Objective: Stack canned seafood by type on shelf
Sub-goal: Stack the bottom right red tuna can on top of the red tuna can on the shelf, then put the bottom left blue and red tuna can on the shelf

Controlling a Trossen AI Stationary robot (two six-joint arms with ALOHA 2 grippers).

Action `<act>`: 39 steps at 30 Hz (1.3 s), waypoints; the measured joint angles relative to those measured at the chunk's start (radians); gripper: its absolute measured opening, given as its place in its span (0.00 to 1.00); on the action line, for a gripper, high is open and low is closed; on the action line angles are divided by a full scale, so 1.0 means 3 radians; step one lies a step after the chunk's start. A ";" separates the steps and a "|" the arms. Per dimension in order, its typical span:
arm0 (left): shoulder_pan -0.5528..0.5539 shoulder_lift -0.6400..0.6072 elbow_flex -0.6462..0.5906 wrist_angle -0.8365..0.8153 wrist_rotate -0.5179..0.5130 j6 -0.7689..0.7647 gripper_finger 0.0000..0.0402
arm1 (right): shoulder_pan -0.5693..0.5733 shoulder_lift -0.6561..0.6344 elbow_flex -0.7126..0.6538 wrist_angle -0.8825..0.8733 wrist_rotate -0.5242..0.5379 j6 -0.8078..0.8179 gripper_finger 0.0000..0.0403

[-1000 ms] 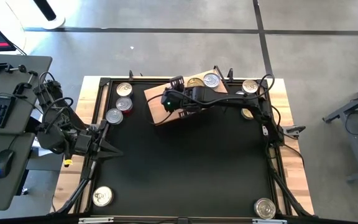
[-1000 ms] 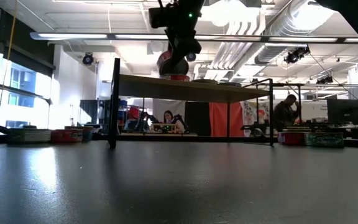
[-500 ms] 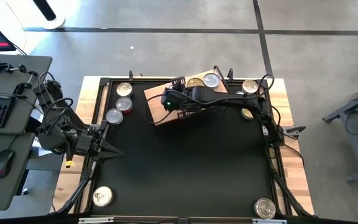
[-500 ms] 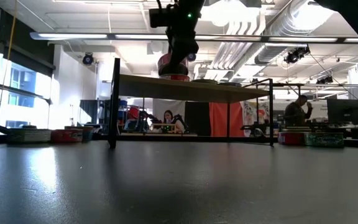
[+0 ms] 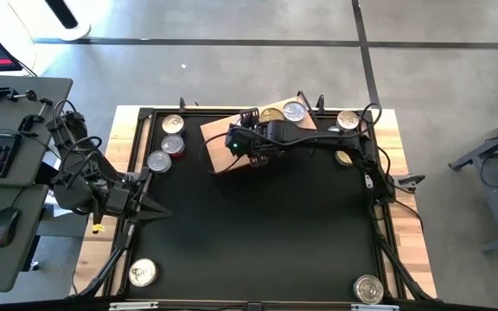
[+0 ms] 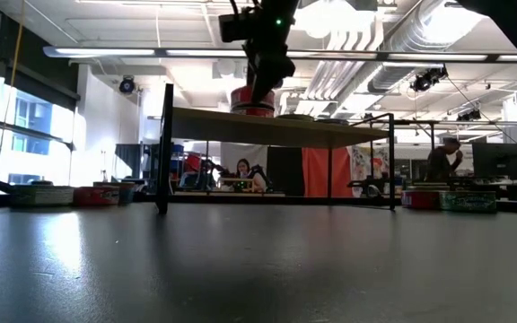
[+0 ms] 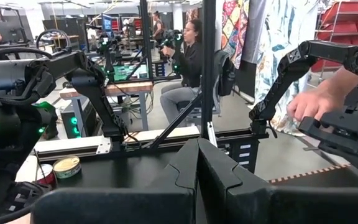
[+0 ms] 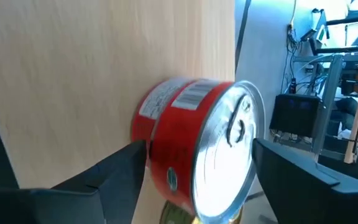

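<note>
1. On the flat light-brown wooden shelf [image 5: 223, 142] stand four short round tins: a red-sided, silver-lidded tin [image 8: 194, 158] between the right gripper's [image 5: 247, 149] parted fingers, clear of both, another red tin beneath it, plus a gold-lidded tin [image 5: 271, 114] and a silver-lidded tin [image 5: 294, 110].
2. Eight more tins sit off the shelf: three near the left table edge [image 5: 171, 142], three near the right, two at the near corners.
3. A second ago the right fingers clasped the red tin; now they stand apart from it.
4. The left gripper [image 5: 150, 203] waits shut at the table's left side.

I see a red round tin with a shiny silver lid [image 8: 194, 149] on the light wooden shelf [image 8: 73, 74], between my open dark fingers [image 8: 114, 171] at eight and four o'clock.
</note>
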 joint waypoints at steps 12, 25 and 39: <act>0.0000 0.0000 0.0000 -0.0001 -0.0001 0.0057 0.00 | 0.0006 -0.0008 -0.0001 -0.0027 0.0077 -0.0001 0.70; 0.0067 0.0013 0.0000 -0.0159 -0.0485 -0.0290 0.00 | 0.0238 -0.0512 -0.0001 -0.0191 -0.0977 0.1349 0.70; 0.0251 0.0516 0.0000 -0.1340 0.1053 -0.2422 0.00 | 0.0728 -0.0569 -0.0766 -0.0588 -0.2201 0.2008 0.70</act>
